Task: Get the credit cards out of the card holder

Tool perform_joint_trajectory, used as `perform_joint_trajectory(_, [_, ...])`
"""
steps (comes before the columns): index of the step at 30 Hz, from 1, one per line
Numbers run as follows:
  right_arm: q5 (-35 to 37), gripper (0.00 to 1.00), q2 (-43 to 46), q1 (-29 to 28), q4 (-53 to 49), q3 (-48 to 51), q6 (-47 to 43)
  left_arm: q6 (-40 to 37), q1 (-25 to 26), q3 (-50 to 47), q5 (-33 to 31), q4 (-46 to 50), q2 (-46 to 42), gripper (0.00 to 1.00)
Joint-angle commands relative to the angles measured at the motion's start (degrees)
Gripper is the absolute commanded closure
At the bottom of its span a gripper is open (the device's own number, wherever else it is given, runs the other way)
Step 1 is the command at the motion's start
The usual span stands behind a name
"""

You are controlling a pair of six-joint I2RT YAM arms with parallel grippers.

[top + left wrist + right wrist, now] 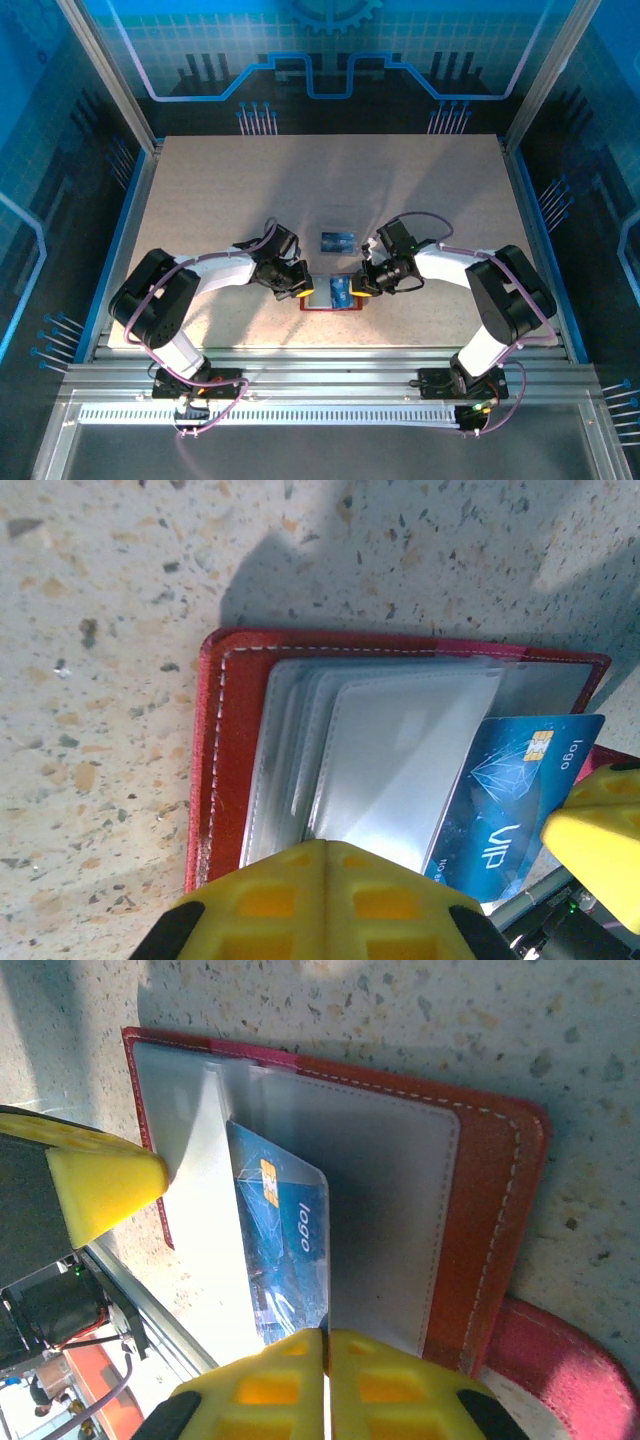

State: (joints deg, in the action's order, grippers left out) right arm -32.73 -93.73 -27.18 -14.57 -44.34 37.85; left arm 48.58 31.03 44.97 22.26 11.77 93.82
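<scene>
Top external: red card holder point(333, 297) open at desk point(220, 190) near edge, centre. One blue card point(338, 240) already out, just beyond it. Second blue card point(280, 1260) half out of its pocket. Left fingers point(320, 900) together; right fingers point(400, 1390) together at that card's end.

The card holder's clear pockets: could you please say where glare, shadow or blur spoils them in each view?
Left wrist: white sheen across the pockets of the card holder, blue card sharp. Right wrist: pockets washed out at lower left, strap tab soft. Top external: card holder too small for detail.
</scene>
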Motion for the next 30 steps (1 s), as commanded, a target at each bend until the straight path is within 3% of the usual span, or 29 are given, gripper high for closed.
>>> perform_joint_trajectory(1, [2.1, 0.92, 1.3, 0.6, -2.6, -1.3, -1.1, -1.5, 0.4, 1.2, -1.4, 3.3, 1.1, 0.95])
perform_joint_trajectory(15, [1.8, 0.93, 2.2, 0.6, -0.3, -0.6, 0.8, -1.5, 0.4, 1.5, -1.3, 3.3, 1.0, 0.94])
perform_joint_trajectory(21, [-1.4, 0.85, 1.1, -0.1, 3.1, 0.1, 3.0, -1.5, 0.4, 1.6, -1.2, 3.0, 0.7, 0.91])
perform_joint_trajectory(30, [-1.0, 0.86, 0.5, -0.9, 3.9, 0.4, 3.7, -1.4, 0.4, 1.3, -1.3, 3.0, 0.5, 0.9])
